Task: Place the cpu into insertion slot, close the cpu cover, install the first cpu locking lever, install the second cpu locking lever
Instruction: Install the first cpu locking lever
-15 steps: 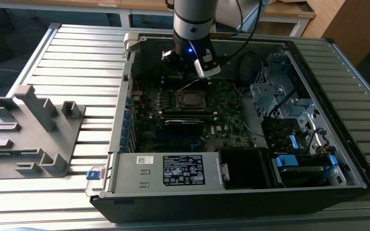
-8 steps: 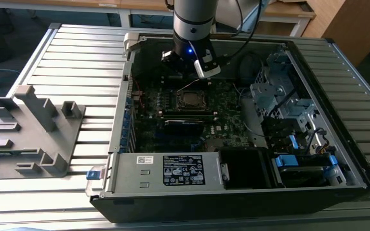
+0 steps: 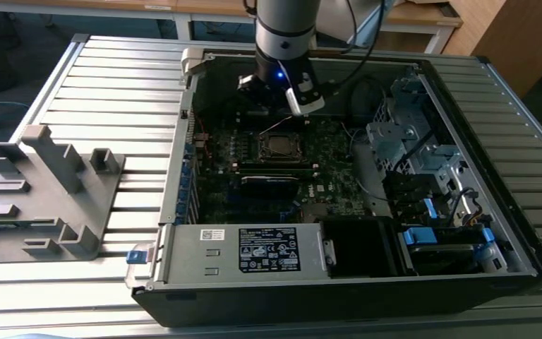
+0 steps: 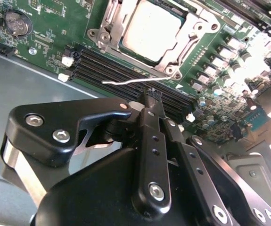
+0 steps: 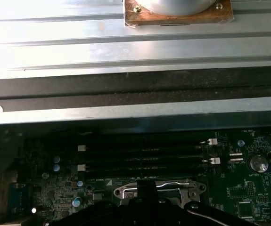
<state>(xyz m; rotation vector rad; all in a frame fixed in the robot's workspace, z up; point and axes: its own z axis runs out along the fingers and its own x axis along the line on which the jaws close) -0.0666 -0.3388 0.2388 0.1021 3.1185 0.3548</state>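
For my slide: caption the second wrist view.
Gripper near a locking lever; cpu seated in socket under the cpu cover.

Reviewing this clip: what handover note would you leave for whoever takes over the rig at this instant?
Gripper: shut, holding nothing visible, tip close to a loose wire lever.
The cpu lies seated, with the cpu cover closed over it.
Done: cpu placed, cover closed.
Left: that wire lever is not latched; whether the other one is latched is unclear.
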